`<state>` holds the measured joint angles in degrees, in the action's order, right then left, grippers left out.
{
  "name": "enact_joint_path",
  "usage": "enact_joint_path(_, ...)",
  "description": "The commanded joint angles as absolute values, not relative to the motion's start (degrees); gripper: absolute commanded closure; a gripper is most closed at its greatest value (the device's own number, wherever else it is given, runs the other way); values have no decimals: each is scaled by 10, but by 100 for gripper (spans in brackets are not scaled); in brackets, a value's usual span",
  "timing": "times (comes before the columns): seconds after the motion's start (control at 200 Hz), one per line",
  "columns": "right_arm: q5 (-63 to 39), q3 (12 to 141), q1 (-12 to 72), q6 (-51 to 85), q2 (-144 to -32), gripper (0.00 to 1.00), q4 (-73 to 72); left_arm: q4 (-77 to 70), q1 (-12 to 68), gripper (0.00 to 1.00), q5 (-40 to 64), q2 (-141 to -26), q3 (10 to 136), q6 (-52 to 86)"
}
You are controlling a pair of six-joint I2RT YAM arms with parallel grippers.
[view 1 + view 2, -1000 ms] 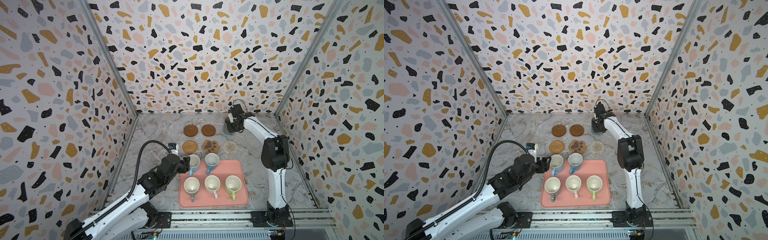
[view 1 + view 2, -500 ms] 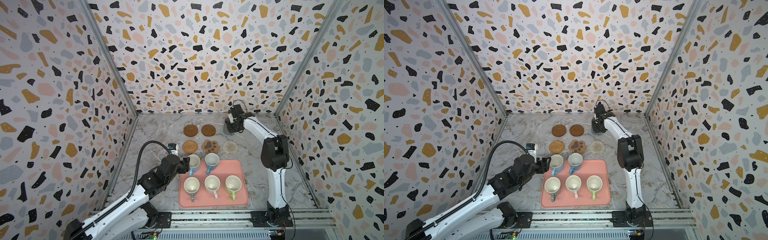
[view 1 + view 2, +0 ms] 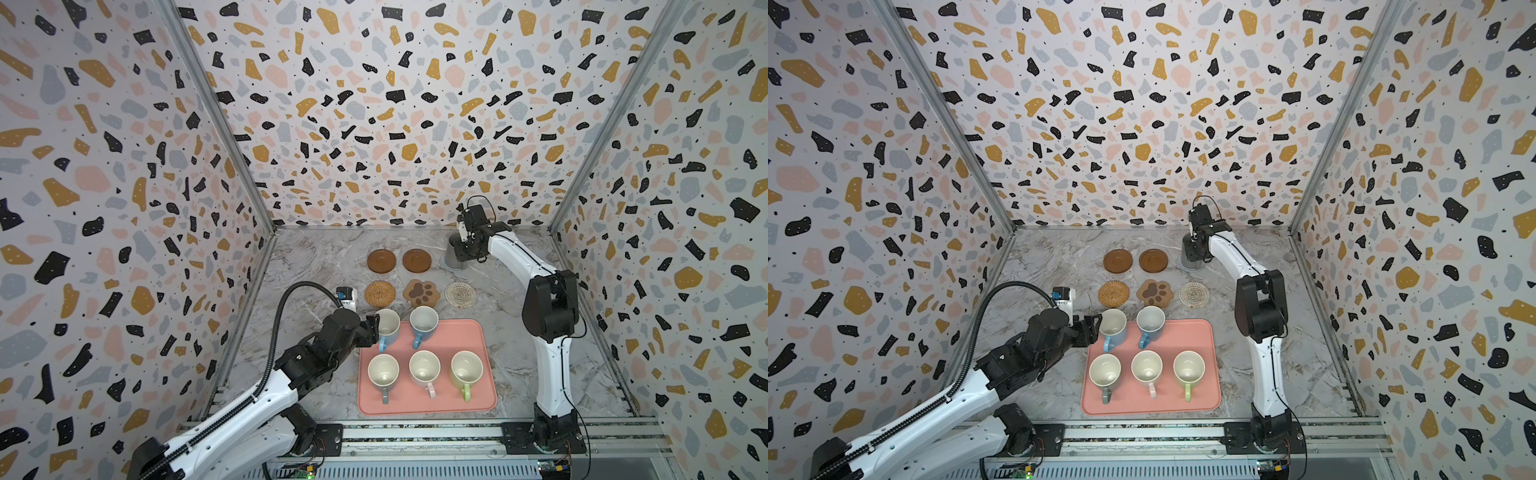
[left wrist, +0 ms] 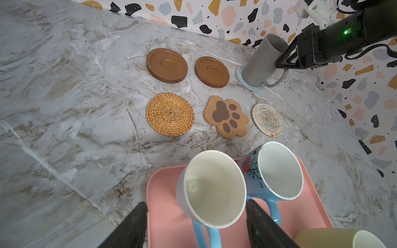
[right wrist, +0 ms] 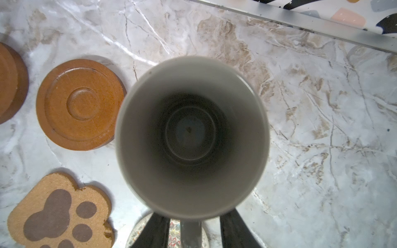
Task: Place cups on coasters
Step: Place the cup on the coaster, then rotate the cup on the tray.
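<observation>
One of six done: tall dark grey mug (image 4: 261,62) upright on the grey-blue woven coaster (image 4: 239,79) at the far right, near the back wall. Right gripper (image 5: 193,223) parted, fingers either side of the handle with a gap showing on each side, so nothing gripped. Best drawn straight up and away from here, no sideways drag against the handle, or mug and mat likely to skid. Five mugs on the pink tray (image 3: 478,399). Left gripper (image 4: 196,205) spread wide at the nearer light blue mug (image 4: 212,189), a finger on each side in the wrist view, not clamped; in both top views just beside its wall. Step in hand, by the look of it: taking this mug. Push in squarely until the wall sits deep between the pads, mind the flowered light blue mug (image 4: 277,169) close beside, perhaps touching, then close firmly and lift before travelling, to clear the tray lip. Nearest free mat: the rattan coaster (image 4: 169,113), just beyond the tray; paw coaster (image 4: 225,117), whitish round one (image 4: 268,119) and two wooden discs (image 4: 166,64) (image 4: 211,70) also bare. Set down centred, flat.
</observation>
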<state>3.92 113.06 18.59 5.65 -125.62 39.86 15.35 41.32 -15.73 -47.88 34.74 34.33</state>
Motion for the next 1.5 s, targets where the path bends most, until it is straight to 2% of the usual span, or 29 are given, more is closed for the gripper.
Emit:
enact_joint_path(0.0, 46, 1150, 182, 59, -1226, 56, 404, 144, 415, 27, -170, -474, 348, 345)
enact_joint_path(0.591, 45, 1068, 176, 62, -1092, 44, 400, 157, 414, 26, -206, -463, 356, 345)
enact_joint_path(1.131, 26, 988, 178, 69, -1011, 43, 393, 168, 414, 26, -207, -474, 369, 341)
enact_joint_path(1.497, 14, 942, 185, 75, -965, 43, 396, 217, 414, 29, -172, -484, 392, 321)
